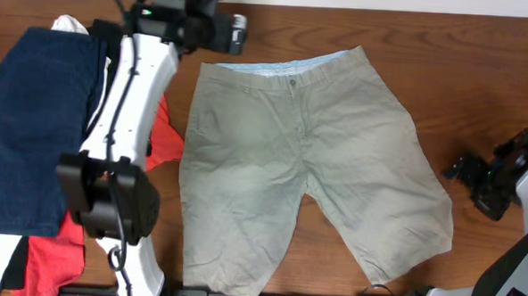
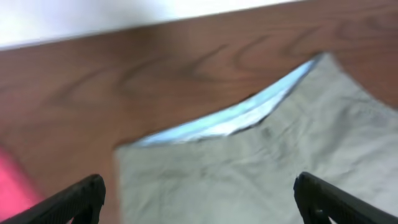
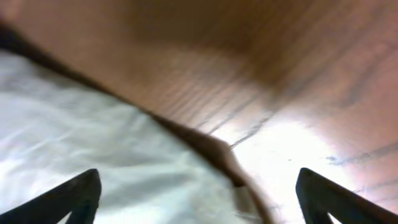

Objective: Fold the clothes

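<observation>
The khaki-beige shorts (image 1: 290,158) lie spread flat in the middle of the wooden table, waistband at the far side with the pale blue lining (image 1: 276,68) showing. My left gripper (image 1: 236,33) is open and empty, hovering by the waistband's far left corner. In the left wrist view the shorts (image 2: 261,162) and the blue lining (image 2: 242,112) lie between and beyond the open jaws (image 2: 199,199). My right gripper (image 1: 457,169) is open and empty, just right of the right leg's outer edge. In the right wrist view the open jaws (image 3: 199,199) straddle the shorts' edge (image 3: 93,155).
A navy blue garment (image 1: 24,129) lies at the left on a pile with an orange-red garment (image 1: 163,142) and a black one (image 1: 102,65). My left arm (image 1: 123,115) crosses over that pile. Bare wood (image 1: 481,77) lies right of the shorts.
</observation>
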`<control>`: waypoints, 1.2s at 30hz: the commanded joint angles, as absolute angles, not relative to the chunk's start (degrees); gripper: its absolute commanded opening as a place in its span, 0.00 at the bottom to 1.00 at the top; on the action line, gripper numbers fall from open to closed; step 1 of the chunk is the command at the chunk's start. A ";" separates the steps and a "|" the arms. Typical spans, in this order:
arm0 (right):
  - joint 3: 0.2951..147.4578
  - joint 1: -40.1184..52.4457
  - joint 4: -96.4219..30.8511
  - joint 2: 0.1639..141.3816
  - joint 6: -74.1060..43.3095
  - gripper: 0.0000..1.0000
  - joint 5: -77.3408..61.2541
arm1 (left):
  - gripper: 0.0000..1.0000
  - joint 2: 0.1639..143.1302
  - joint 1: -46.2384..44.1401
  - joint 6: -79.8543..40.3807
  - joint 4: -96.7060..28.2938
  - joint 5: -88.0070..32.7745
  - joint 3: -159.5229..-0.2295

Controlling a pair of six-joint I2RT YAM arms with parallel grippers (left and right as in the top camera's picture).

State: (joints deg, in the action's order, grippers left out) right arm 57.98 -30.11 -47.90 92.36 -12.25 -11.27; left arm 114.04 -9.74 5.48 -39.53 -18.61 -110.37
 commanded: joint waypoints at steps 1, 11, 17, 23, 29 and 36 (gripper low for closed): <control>62.78 -29.74 -50.17 92.20 -9.47 0.99 -15.29 | 0.98 116.57 -14.31 10.50 -35.18 -23.55 -110.10; 67.48 -26.02 -54.17 92.20 -7.62 0.99 -15.22 | 0.98 125.21 -26.09 22.83 -30.92 -16.62 -110.10; 67.48 -24.45 -54.04 92.20 -7.60 0.99 -15.25 | 0.98 130.61 -30.11 28.82 -30.89 -13.32 -110.10; 67.44 -21.47 -53.71 92.20 -7.62 0.99 -14.98 | 0.98 134.58 -31.86 29.98 -29.82 -8.10 -110.10; 67.44 -18.48 -53.41 92.20 -7.62 0.99 -13.85 | 0.98 138.26 -31.86 29.76 -29.89 -8.10 -110.10; 67.44 -17.50 -53.41 92.20 -7.60 0.99 -13.34 | 0.98 140.18 -31.90 29.76 -30.76 -8.10 -110.10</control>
State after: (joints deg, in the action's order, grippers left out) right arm 66.65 -18.22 -53.32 92.36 -8.45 -13.96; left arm 138.28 -31.94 28.75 -29.98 -8.93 -110.39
